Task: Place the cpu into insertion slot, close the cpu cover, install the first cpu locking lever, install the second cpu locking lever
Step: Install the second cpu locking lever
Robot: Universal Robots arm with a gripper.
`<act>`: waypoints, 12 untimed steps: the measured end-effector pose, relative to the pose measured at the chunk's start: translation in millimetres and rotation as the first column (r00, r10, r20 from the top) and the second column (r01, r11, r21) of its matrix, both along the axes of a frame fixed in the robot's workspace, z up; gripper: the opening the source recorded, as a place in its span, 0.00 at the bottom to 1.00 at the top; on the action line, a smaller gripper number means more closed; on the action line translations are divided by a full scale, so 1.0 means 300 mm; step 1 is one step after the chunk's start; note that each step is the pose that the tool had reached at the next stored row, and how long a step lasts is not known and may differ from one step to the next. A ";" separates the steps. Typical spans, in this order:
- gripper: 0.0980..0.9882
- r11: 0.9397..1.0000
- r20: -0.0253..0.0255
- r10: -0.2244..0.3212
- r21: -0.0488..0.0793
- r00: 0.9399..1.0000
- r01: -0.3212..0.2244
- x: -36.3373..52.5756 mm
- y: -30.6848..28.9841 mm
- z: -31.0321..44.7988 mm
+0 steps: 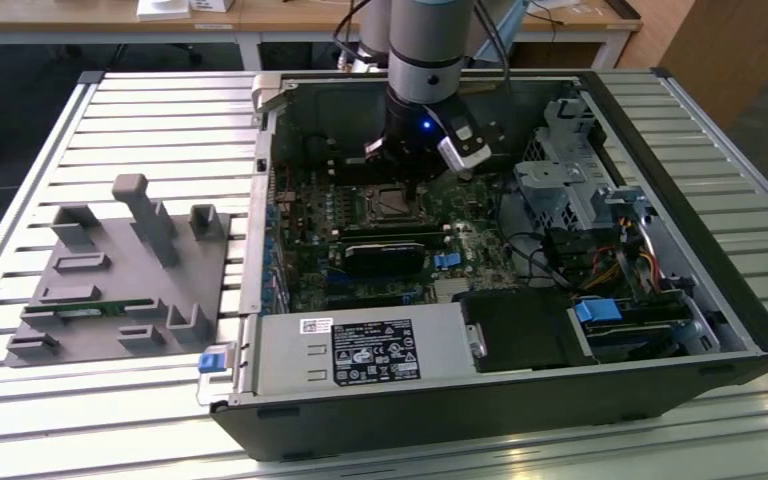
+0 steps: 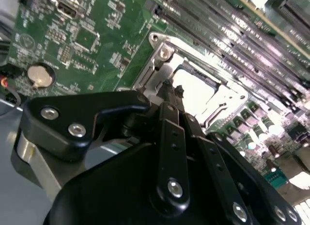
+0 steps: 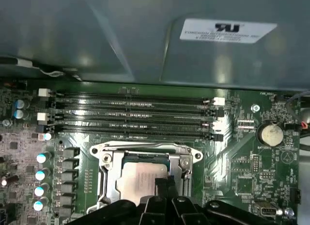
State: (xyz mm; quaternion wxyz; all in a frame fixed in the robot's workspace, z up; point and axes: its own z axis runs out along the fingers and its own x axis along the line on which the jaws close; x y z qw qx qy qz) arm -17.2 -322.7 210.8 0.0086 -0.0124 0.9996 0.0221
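Gripper: the gripper (image 2: 173,91) has fingertips drawn close together, poised right over the socket; whether it pinches anything, cannot tell
Cpu: the cpu (image 3: 140,179) sits in the insertion slot (image 1: 388,204), directly below the fingertips
Cover: the cpu cover (image 3: 145,152) frames the chip; lies flat, apparently down
Board: green motherboard (image 2: 87,36) all around; memory slots (image 3: 131,116) on the far side

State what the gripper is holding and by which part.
Cannot be told: the gripper sits just over the chip in its socket, with the fingertips' contact hidden.

The cpu (image 3: 138,179) sits in the slot (image 1: 390,203) under the cover (image 3: 104,174), with the gripper (image 1: 427,150) above it inside the case (image 1: 704,300).
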 end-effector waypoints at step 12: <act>0.01 1.000 -0.002 0.000 0.000 1.000 0.000 0.000 -0.010 0.072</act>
